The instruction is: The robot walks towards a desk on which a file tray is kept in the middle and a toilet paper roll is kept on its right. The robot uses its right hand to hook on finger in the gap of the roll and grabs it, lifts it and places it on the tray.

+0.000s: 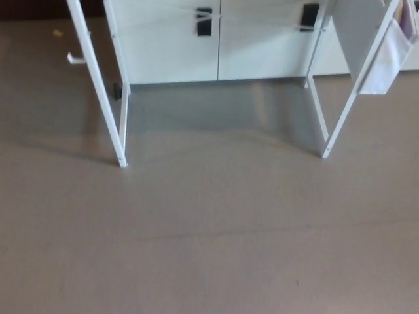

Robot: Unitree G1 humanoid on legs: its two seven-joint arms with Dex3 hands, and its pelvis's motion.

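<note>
Only the white legs of a desk show, the left leg (105, 98) and the right leg (347, 104), standing on a grey-brown floor (209, 235). The desk top, the file tray and the toilet paper roll are out of the picture above. Neither of my hands shows in the head view.
Behind the desk legs stands a white cabinet (216, 39) with two dark handles. A white cloth or bag (386, 62) hangs at the right leg. A small white bracket (75, 59) sticks out left of the left leg.
</note>
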